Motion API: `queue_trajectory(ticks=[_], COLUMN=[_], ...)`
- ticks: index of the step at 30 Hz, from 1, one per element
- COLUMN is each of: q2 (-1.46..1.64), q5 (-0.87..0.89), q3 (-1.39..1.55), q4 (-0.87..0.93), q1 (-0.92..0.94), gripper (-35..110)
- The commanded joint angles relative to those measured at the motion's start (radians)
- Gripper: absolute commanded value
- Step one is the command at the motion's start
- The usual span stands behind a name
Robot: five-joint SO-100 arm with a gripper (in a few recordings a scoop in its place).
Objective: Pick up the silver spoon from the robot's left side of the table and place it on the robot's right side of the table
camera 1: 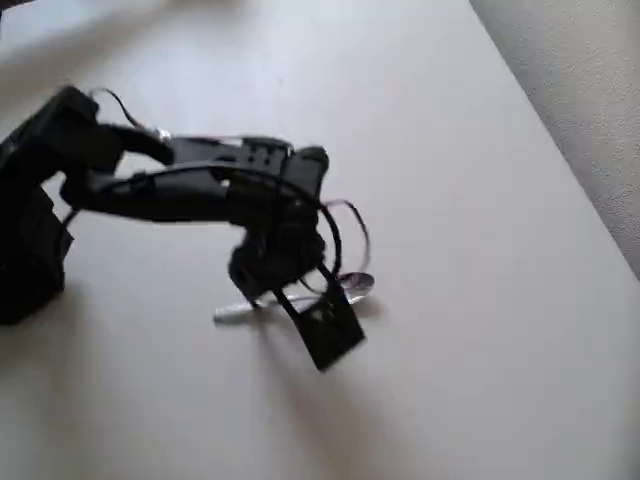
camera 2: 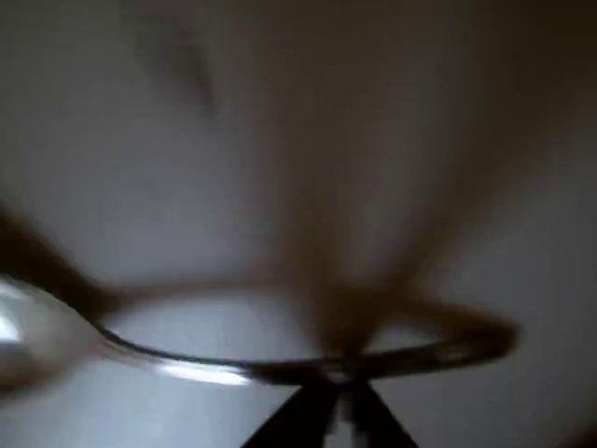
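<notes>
White table (camera 1: 470, 330) runs across the overhead view, grey carpet floor (camera 1: 590, 90) past its straight edge at upper right. Black arm (camera 1: 180, 185) reaches in from the left of that view, gripper (camera 1: 310, 300) angled down over mid-table

Silver spoon (camera 1: 290, 298) sits under the gripper: oval bowl pokes out on the right, slim handle tip sticks out on the left, the middle is hidden by the fingers. Can't tell from above if it's resting on the table or just off it; its shadow sits tight against it

Wrist view is dim and blurry. Silver spoon (camera 2: 252, 369) runs side to side across the lower frame, bowl at the left edge, handle going right. Dark fingertips (camera 2: 284, 425) come to a point right at the handle, gripper (camera 2: 331, 411) looks nearly closed and pinching the handle mid-length, though the blur stops me being sure of firm contact

Step, my read: grasp stage, spoon pinched or about to be, not yet carried over. Next move likely needs a firm squeeze, then a straight lift before swinging across to the other side of the table and setting down

Looks: small, shiny metal, thin straight handle, bright highlights along the edge. Thin and slick, so it could pivot or slip in a narrow pinch
</notes>
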Motion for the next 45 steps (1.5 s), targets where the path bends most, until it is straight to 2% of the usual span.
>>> queue_trajectory(ticks=[1, 20, 28, 45], q2=[-0.046, -0.035, -0.258, -0.308], q5=[-0.020, 0.152, 0.063, -0.143], q3=[-0.106, -0.169, -0.515, -0.629], q4=[-0.012, -0.017, -0.018, -0.043], q1=[0.038, -0.164, -0.072, 0.100], gripper=[-2, -2, -2, -2])
